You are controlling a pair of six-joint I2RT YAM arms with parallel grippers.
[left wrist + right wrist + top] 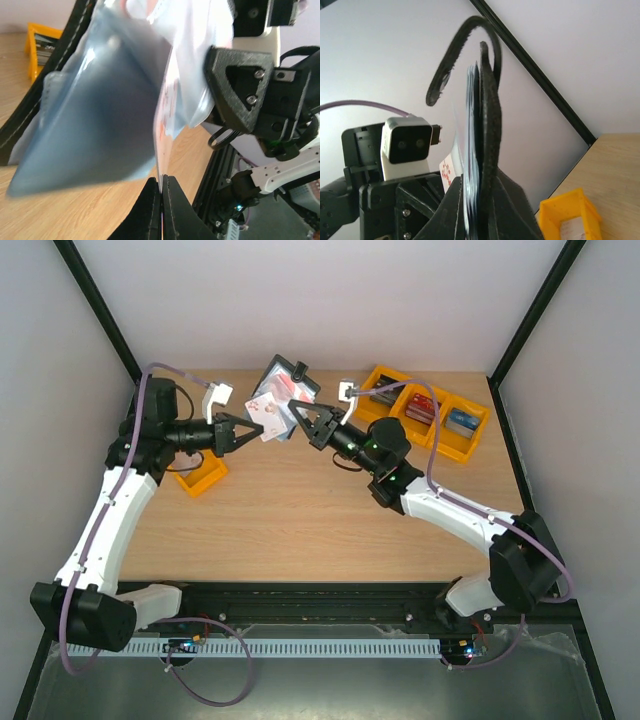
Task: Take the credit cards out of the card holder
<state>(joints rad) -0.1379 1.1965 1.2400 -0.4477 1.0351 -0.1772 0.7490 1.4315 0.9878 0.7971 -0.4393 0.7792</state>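
- The near strip of the table (300, 530), between the arm bases and the claws, is bare wood from side edge to side edge.
- A yellow tray (200, 478) sits near the left edge, under the left forearm.
- The left gripper (252, 431) has its fingers (150, 215) pressed together on the thin lower edge of a credit card (268, 418), pale with red blotches.
- Just right of it, the right gripper (300, 416) pinches the black rim of the card holder (283, 380), which is held open above the table at the back middle. The two claws are about a card's length apart.
- The card's far end overlaps the holder's grey-blue pocket (100, 125). Whether it is inside cannot be told.
- A row of yellow trays (452, 448) holding card stacks (420, 408) lines the far right corner.
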